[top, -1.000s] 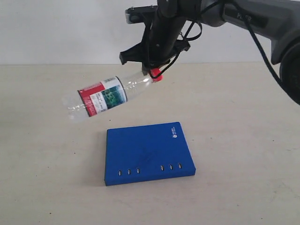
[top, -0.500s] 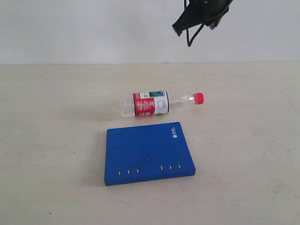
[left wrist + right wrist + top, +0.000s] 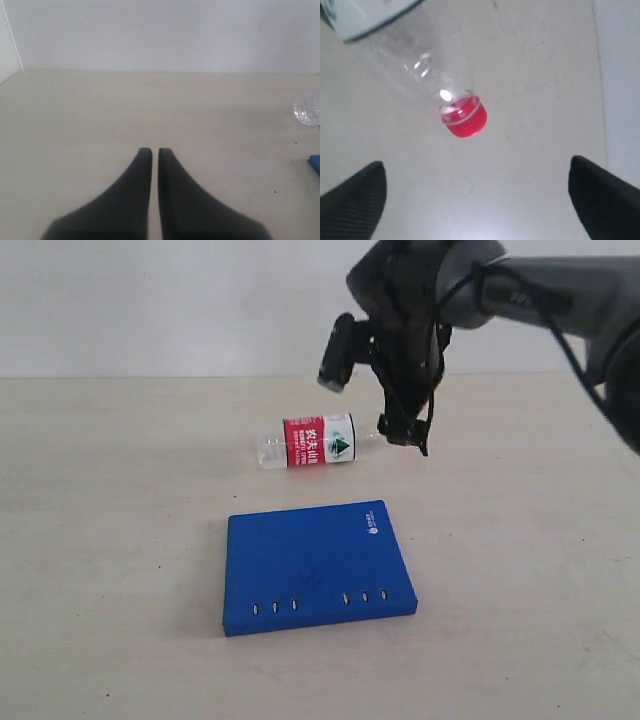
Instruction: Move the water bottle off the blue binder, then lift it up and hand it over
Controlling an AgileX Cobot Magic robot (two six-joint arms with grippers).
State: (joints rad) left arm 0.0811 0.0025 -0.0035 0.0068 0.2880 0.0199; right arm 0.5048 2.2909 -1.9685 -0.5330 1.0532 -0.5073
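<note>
- Right gripper [image 3: 476,172] first: on the dark arm reaching in from the right of the exterior view, it hangs just above the bottle's neck. Its two black fingers are spread wide apart, holding and touching nothing.
- Our left gripper [image 3: 154,152] sits high over bare table, its fingers pressed together with nothing between them.
- On the pale beige tabletop [image 3: 100,540] lies the flat, bright blue rectangular binder [image 3: 315,565], closed, with nothing on top of it.
- Just behind the binder and apart from it, the small clear plastic water bottle [image 3: 308,442] lies on its side on the table. We judge the first part of the task done.
- Its red screw cap [image 3: 465,119] shows between the open fingers in the right wrist view, untouched.
- To do this step well, we would bring the open fingers down around the neck without brushing it, since a round bottle could roll toward the binder. If the binder is lifted later, its thin edge calls for a low, level approach.
</note>
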